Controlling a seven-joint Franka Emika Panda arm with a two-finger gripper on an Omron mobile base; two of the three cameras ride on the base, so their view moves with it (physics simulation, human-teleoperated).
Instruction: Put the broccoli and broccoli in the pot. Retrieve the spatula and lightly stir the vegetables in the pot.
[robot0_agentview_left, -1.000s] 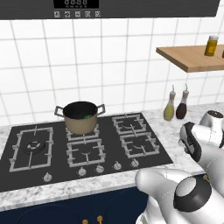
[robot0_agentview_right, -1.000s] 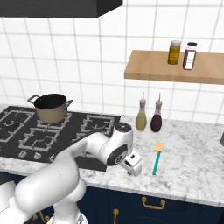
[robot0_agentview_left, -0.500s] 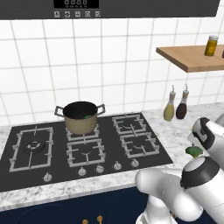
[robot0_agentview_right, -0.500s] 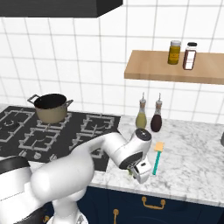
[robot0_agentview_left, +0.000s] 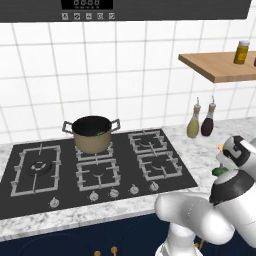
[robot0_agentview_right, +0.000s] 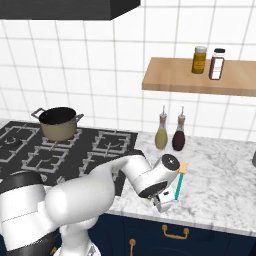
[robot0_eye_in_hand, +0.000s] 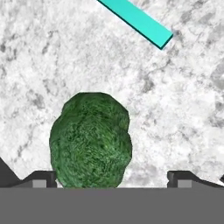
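Observation:
One broccoli lies on the marble counter, a dark green lump between my open gripper's tips and nearer the left one; no finger touches it. A sliver of this broccoli peeks out beside my hand. A green bit shows inside the tan pot, which stands on the rear middle burner; the pot is far left of my hand. The spatula lies just right of my gripper, its yellow blade toward the wall. Its teal handle end lies beyond the broccoli.
The black hob fills the counter's left part. An olive bottle and a dark bottle stand by the wall behind the spatula. A wooden shelf with two jars hangs above. The counter's front edge runs close below my hand.
My arm has swung right, off the hob's corner and over the marble, and the hand now points down at the broccoli beside the spatula. The jaws stayed open.

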